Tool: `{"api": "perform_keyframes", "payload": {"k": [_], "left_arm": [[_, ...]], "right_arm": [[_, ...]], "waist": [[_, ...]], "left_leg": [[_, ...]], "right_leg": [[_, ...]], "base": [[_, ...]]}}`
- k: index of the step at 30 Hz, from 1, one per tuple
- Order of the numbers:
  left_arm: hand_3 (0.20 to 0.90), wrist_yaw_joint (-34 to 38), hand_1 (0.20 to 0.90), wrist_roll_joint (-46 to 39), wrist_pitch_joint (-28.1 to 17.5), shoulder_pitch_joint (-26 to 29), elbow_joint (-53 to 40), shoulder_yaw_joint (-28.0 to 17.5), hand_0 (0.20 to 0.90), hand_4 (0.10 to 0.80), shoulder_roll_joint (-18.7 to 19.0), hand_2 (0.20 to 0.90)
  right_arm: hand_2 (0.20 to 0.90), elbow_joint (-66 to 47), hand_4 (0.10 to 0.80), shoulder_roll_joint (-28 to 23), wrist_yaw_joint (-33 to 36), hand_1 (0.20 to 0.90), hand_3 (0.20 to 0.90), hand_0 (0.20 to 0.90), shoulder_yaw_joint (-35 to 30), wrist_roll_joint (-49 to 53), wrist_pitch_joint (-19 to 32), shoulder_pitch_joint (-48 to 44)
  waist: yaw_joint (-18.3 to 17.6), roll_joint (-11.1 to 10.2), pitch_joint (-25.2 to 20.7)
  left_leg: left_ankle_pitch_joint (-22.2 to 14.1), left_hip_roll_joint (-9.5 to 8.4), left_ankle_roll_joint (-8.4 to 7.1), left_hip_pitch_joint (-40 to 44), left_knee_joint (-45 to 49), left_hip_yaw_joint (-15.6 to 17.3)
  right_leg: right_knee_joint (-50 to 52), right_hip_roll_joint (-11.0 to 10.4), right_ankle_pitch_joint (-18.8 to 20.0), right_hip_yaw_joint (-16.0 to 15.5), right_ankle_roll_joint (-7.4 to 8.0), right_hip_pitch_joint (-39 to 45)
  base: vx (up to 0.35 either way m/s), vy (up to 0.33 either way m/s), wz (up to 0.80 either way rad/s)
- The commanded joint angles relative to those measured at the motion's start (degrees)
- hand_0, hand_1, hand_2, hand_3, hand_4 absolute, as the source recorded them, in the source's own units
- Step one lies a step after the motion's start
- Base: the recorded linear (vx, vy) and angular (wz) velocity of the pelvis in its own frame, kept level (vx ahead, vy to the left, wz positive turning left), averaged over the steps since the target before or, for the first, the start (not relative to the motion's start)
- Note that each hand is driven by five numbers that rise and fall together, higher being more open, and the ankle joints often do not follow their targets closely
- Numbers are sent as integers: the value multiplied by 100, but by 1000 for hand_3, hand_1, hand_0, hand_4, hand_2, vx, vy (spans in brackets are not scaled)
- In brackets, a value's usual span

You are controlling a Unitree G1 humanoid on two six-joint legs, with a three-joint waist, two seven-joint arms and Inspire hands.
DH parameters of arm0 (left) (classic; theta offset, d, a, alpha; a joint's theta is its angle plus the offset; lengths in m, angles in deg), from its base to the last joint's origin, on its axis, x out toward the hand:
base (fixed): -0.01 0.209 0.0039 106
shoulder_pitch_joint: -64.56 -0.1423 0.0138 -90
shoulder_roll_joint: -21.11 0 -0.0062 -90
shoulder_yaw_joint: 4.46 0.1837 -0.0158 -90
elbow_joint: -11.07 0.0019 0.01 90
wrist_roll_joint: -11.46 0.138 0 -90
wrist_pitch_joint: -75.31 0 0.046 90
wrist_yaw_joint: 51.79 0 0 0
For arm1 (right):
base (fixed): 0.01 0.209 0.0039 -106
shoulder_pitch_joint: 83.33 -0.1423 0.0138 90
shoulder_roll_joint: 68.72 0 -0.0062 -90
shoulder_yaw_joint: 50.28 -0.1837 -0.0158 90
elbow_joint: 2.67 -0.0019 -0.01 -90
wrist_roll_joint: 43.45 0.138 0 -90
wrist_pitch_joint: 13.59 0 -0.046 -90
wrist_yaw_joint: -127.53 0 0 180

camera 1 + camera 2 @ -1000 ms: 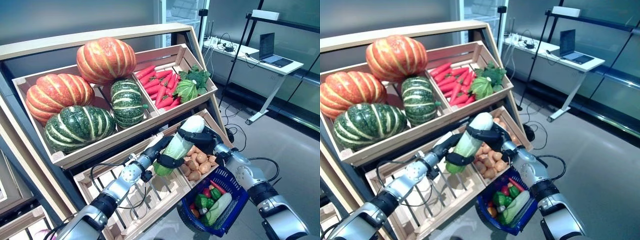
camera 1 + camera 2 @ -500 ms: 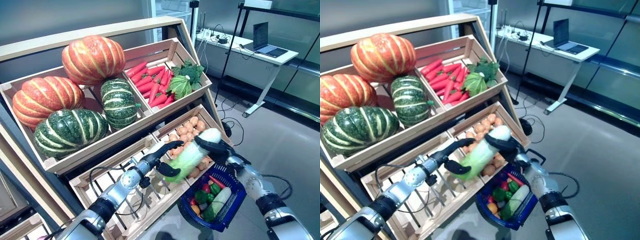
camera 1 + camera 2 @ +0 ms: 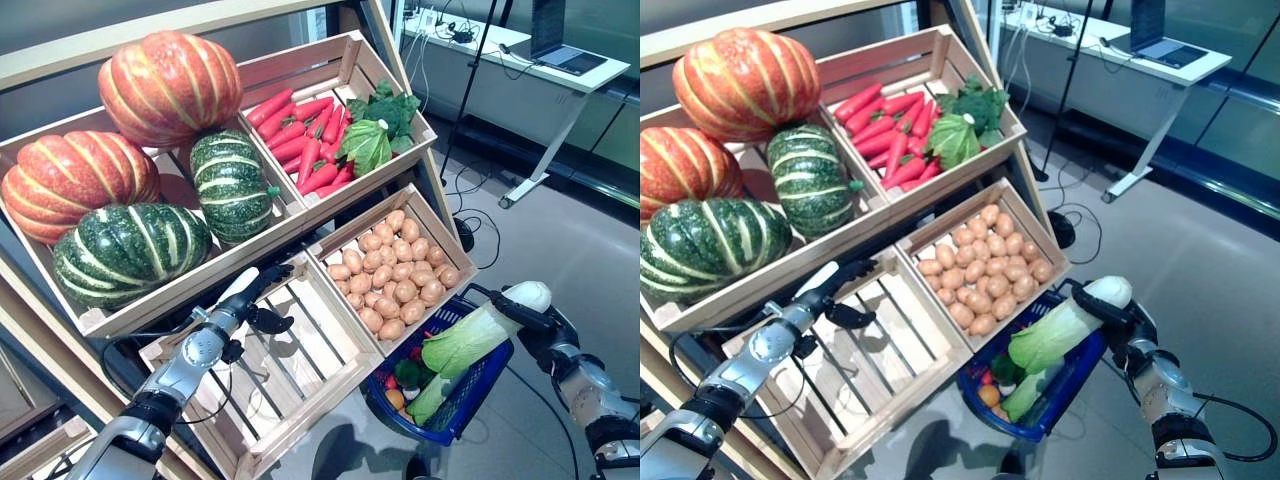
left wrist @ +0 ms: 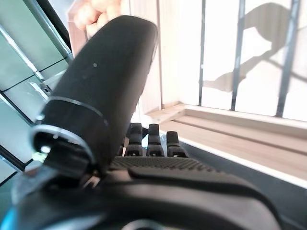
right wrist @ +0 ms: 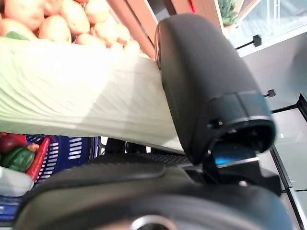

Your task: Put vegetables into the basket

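Observation:
My right hand (image 3: 528,318) is shut on a long pale green napa cabbage (image 3: 478,335) and holds it tilted above the blue plastic basket (image 3: 482,385) on the floor. The right wrist view shows the cabbage (image 5: 81,98) between my thumb and fingers, over the basket (image 5: 72,152). The basket holds a second pale cabbage (image 3: 428,400), green peppers (image 3: 405,373), a red chilli (image 5: 38,158) and an orange vegetable (image 3: 394,398). My left hand (image 3: 255,292) is open and empty over the slatted wooden crate (image 3: 290,385) on the stand's lower shelf.
The wooden vegetable stand (image 3: 200,260) rises on the left, with a crate of potatoes (image 3: 395,285) just left of the basket. A white desk (image 3: 520,70) with a laptop stands at the back right. Grey floor (image 3: 560,230) lies to the right of the basket.
My right hand has carried the cabbage away from the stand to above the basket. My left hand has let go of it and drawn back to the slatted crate. The camera has shifted.

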Motion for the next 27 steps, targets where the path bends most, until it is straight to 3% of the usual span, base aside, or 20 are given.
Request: {"api": "perform_keyframes", "payload": {"k": [1,5,7,11,13,15,17,18,27], "left_arm": [[900,266,900,-563,-266,770,-211,-67,900,800,367,900],[900,377,900,-1052,-422,1337,-232,-35,900,800,356,900],[900,486,900,-1241,-460,1571,-322,2,900,800,380,900],[900,603,900,-1567,-444,1876,-573,7,900,800,404,900],[900,727,900,-1669,-362,2034,-747,21,900,800,385,900],[900,773,900,-1797,-320,2121,-867,15,900,800,384,900],[900,810,900,-1856,-264,2290,-979,28,900,800,363,900],[900,815,900,-1946,-218,2386,-1036,79,900,800,367,900],[900,841,900,-2592,-215,2792,-1399,263,900,800,280,900]], "right_arm": [[300,62,400,-187,180,300,300,300,-323,231,883,-997],[300,330,400,-298,255,300,300,300,-234,374,913,-1645],[300,385,400,-376,340,300,300,300,-120,358,937,-1958],[300,627,400,-528,697,300,300,300,97,56,742,-2510],[300,925,400,-684,821,300,300,300,218,-83,618,-2812],[300,1163,400,-770,862,300,300,300,278,-81,540,-3014],[300,1463,400,-882,919,300,300,300,304,-133,448,-3299],[300,1583,400,-929,964,300,300,300,356,-93,385,-3434],[300,1929,400,-1112,1117,300,300,300,297,280,30,-3931]], "waist": [[56,-181,-96],[95,-126,553],[96,-83,872],[114,-47,1274],[154,-20,1435],[172,4,1517],[191,32,1616],[194,63,1660],[131,275,1858]], "left_leg": [[-277,-45,255,-705,1035,-111],[-457,101,187,-1516,2014,-270],[-712,218,144,-2107,2785,-444],[-1074,425,231,-3017,3817,-591],[-1297,447,268,-3469,4364,-766],[-1582,475,259,-3755,4814,-929],[-1646,482,307,-4140,5220,-980],[-1903,506,231,-4272,5550,-1068],[-2389,604,113,-5132,6755,-1325]], "right_leg": [[829,-223,-198,234,-108,-300],[1539,-307,-424,226,-288,-910],[2164,-393,-617,235,-368,-1380],[3292,-732,-874,224,-469,-2320],[3904,-941,-1014,238,-509,-2772],[4428,-1083,-1239,328,-465,-3117],[4843,-1251,-1257,340,-505,-3531],[5191,-1319,-1472,423,-438,-3702],[6392,-1631,-1884,764,-459,-4734]], "base": [[-189,-51,11],[-315,-47,16],[-310,-29,22],[-205,1,18],[-182,25,21],[-129,16,20],[-170,10,15],[-58,12,12],[-91,30,3]]}}
